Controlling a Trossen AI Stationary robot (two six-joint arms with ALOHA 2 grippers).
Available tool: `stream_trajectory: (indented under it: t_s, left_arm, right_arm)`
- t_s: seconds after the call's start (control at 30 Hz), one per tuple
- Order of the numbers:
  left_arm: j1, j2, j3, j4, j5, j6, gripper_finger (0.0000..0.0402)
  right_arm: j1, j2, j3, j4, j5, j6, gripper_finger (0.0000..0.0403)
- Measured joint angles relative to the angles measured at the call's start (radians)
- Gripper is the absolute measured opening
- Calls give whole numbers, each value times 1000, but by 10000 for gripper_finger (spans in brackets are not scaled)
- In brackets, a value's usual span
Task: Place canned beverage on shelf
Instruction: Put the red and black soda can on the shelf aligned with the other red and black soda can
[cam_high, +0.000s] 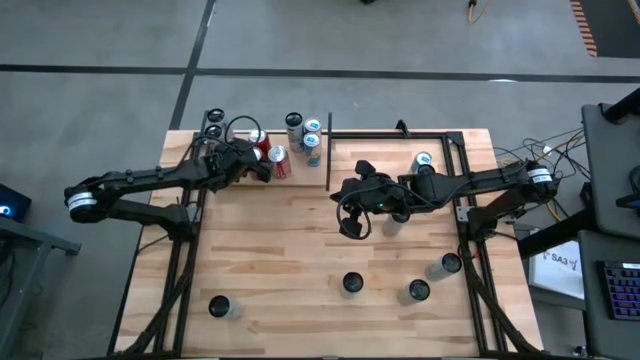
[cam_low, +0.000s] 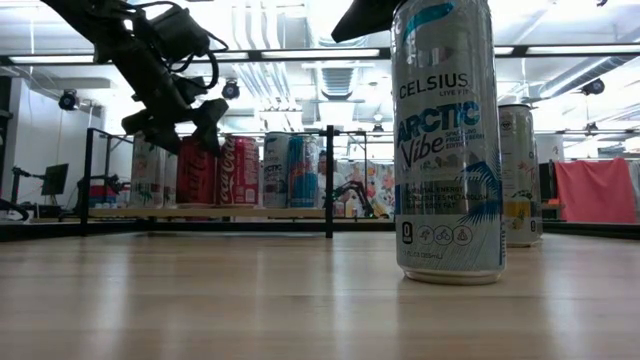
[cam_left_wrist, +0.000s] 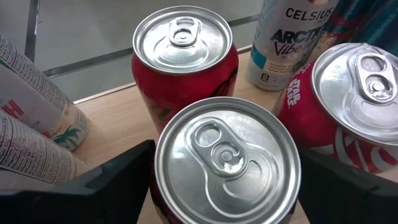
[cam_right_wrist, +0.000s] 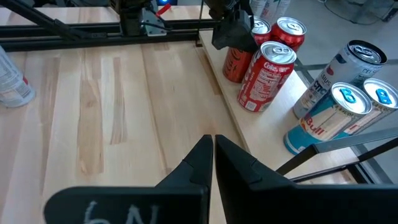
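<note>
The shelf (cam_high: 300, 176) is a pale plywood panel at the table's far left, and several cans stand on it. My left gripper (cam_high: 262, 170) reaches over it, open. Its fingers (cam_left_wrist: 118, 180) stand on either side of a red can (cam_left_wrist: 227, 155), which stands upright on its base on the shelf (cam_right_wrist: 249, 124). Two more red cans (cam_left_wrist: 183, 56) (cam_left_wrist: 357, 93) stand just beyond it. In the low view my left gripper (cam_low: 185, 128) sits at this can's top (cam_low: 197, 172). My right gripper (cam_right_wrist: 213, 138) hangs shut over the middle of the table (cam_high: 340, 190), holding nothing. My left gripper has one finger at each side of the red can's upper wall (cam_left_wrist: 163, 186), coming slanting down from the table's left. I cannot tell whether the fingers touch the can. The can stands upright on the shelf.
Tall blue-and-white cans (cam_high: 310, 140) and dark cans (cam_high: 213, 125) also stand on the shelf. A black rod frame (cam_high: 400, 133) edges the far right. Loose cans stand on the table (cam_high: 220, 306) (cam_high: 352, 284) (cam_high: 418, 291) (cam_high: 446, 265) (cam_high: 423, 160), one close to the low camera (cam_low: 447, 140).
</note>
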Motion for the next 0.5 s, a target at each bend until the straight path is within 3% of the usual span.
stream_trajectory:
  t_s: [0.27,0.5]
  left_arm:
    - [0,-4,3,-14,16,38,368]
    - [0,-8,124,-169,26,70,378]
  right_arm:
    - [0,0,0,-2,0,0,9]
    - [0,0,0,-2,0,9,9]
